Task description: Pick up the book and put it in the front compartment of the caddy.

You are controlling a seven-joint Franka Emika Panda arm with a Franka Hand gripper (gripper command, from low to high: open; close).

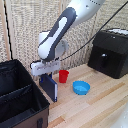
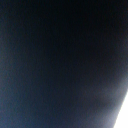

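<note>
The book is seen standing upright beneath the gripper, its long axis running nearly vertical with a slight tilt, pale page edges turned toward the exterior view's right. Its top edge is tucked up under the gripper body, so the fingers are directly above it; its lower corner is low, close to the wooden table, though whether it touches the table cannot be told. The fingers themselves are partly hidden by the white gripper housing, so how far they are parted cannot be read off; whether a grasp on the book's top edge has been made cannot be told either.

In the wrist view nearly the whole picture is filled by a dark navy surface, taken to be the book's cover right against the lens, with only a pale sliver at one corner.

The caddy lies just beside the book, toward the exterior view's left, and its near rim is almost touched by the cover. Two sections are seen, split by a fabric divider. So a short lift and a carry toward the exterior view's left is what is called for.

Further out, a red cup stands just behind the book, a blue bowl lies near it, and a black machine sits well apart.

No brand, label or legible writing is made out anywhere.
</note>
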